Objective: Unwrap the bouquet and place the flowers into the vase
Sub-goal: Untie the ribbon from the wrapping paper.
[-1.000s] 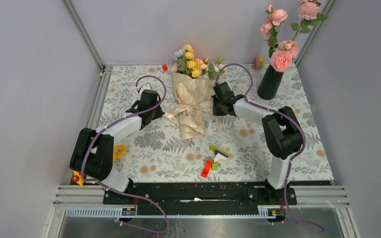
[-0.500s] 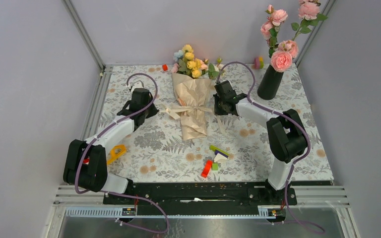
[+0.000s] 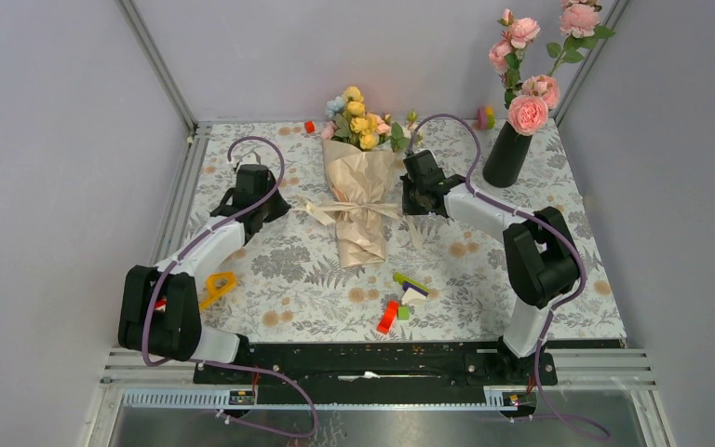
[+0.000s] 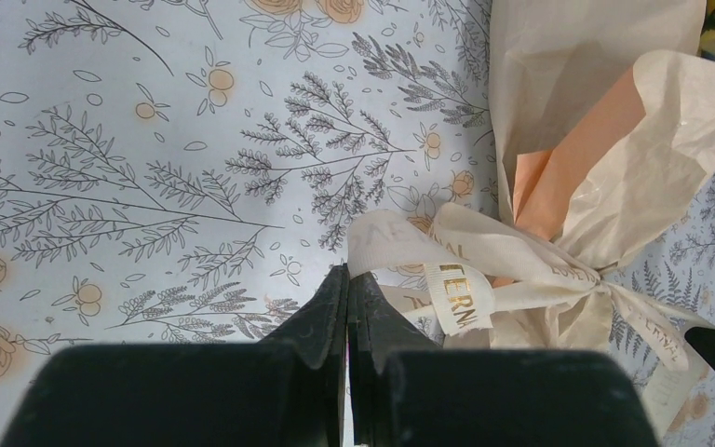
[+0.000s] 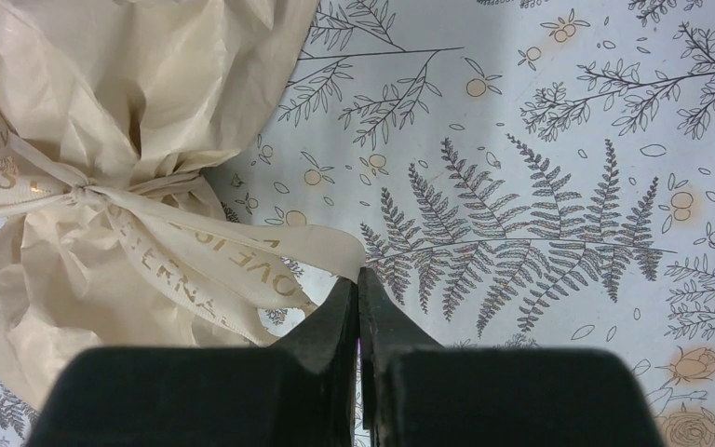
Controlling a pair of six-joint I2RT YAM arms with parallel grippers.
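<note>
The bouquet (image 3: 361, 200) lies in the middle of the table in beige and peach paper (image 4: 577, 140), with its flowers (image 3: 361, 119) pointing at the back wall. A cream ribbon (image 4: 484, 270) with gold lettering ties its waist. My left gripper (image 4: 347, 272) is shut on the ribbon's left end, a little left of the bouquet (image 3: 281, 207). On the other side, my right gripper (image 5: 357, 275) is shut on the right end of the ribbon (image 5: 242, 251), close beside the wrap (image 3: 408, 207). The black vase (image 3: 507, 154) stands at the back right.
Tall pink roses (image 3: 527, 114) stand in the vase. Several toy blocks (image 3: 400, 300) lie near the front centre and a yellow piece (image 3: 216, 284) by the left arm. Small toys (image 3: 484, 116) and a red piece (image 3: 309, 126) sit at the back edge. Grey walls close three sides.
My left gripper has drawn away to the left and back, pulling the ribbon's left end out straight. The right gripper has barely shifted. The bouquet lies where it was.
</note>
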